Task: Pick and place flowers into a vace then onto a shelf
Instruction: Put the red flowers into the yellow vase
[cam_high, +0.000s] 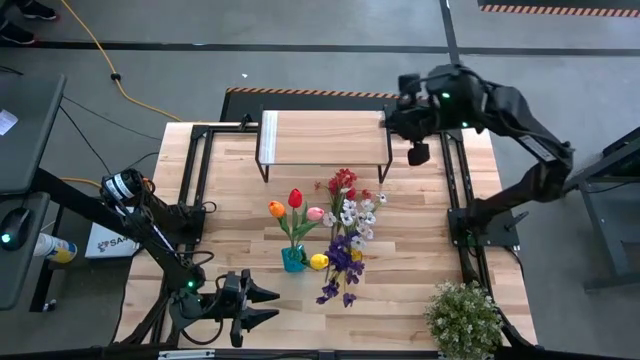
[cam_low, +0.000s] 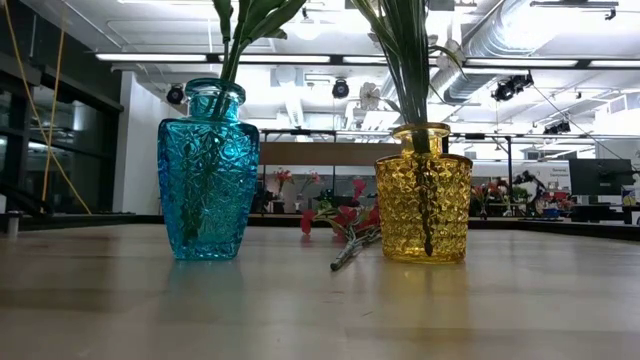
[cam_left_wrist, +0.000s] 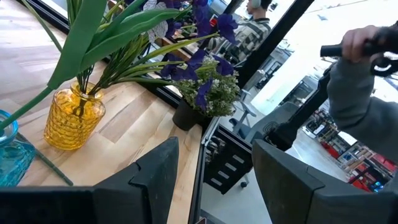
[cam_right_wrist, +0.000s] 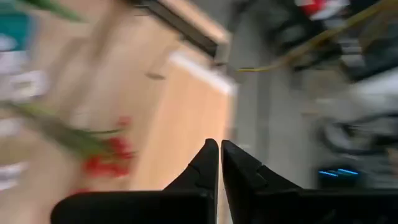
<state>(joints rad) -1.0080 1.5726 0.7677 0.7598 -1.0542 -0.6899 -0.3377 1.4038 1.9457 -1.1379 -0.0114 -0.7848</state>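
A blue glass vase holds orange, red and pink tulips. Beside it a yellow glass vase holds purple and white sprays. A red spray lies flat on the table between the vases and the shelf. My left gripper is open near the table's near left corner, pointing toward the vases and touching nothing. My right gripper is shut and empty, up over the shelf's right end.
A bushy pale-green potted plant stands at the near right corner. Black frame rails run along the table's left and right sides. A person's sleeve and hand show beyond the table in the left wrist view.
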